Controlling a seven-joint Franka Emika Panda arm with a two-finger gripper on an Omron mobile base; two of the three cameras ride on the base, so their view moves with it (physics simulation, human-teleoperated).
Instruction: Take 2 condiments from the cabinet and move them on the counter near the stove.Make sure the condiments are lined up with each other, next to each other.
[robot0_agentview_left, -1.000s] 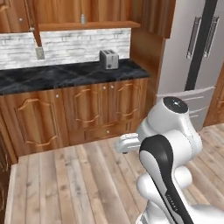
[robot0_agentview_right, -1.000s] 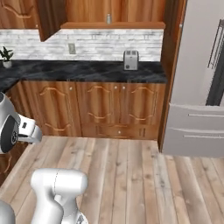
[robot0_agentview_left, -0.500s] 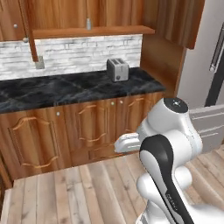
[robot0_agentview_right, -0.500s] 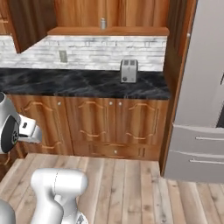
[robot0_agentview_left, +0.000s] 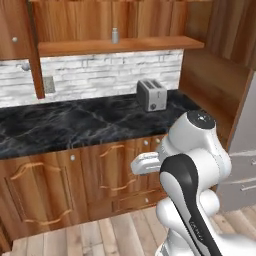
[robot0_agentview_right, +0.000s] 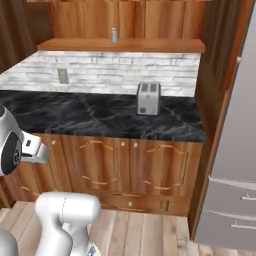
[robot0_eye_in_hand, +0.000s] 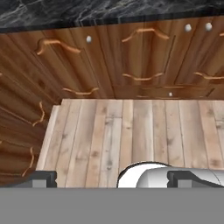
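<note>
Hand (robot0_eye_in_hand: 111, 178) hung low, tips spread wide apart with nothing between them, pointed down at the wooden floor (robot0_eye_in_hand: 131, 135) before the lower cabinet doors (robot0_eye_in_hand: 144, 57). High above and beyond the hand, slim grey-white shaker (robot0_agentview_left: 115, 35) stood upright on the plank shelf (robot0_agentview_left: 120, 46) of the wall cabinet (robot0_agentview_left: 100, 20), seen too from the right side (robot0_agentview_right: 114, 34). Between hand and shelf lay the black marble table (robot0_agentview_left: 75, 125), jutting out over the doors. Silver toaster (robot0_agentview_left: 152, 94) stood on that table below and right of the shaker, against the white brick backsplash (robot0_agentview_left: 100, 75). Wall outlet (robot0_agentview_left: 49, 84) sat in the bricks further left. Grey fridge (robot0_agentview_right: 232, 165) flanked the table on the right
</note>
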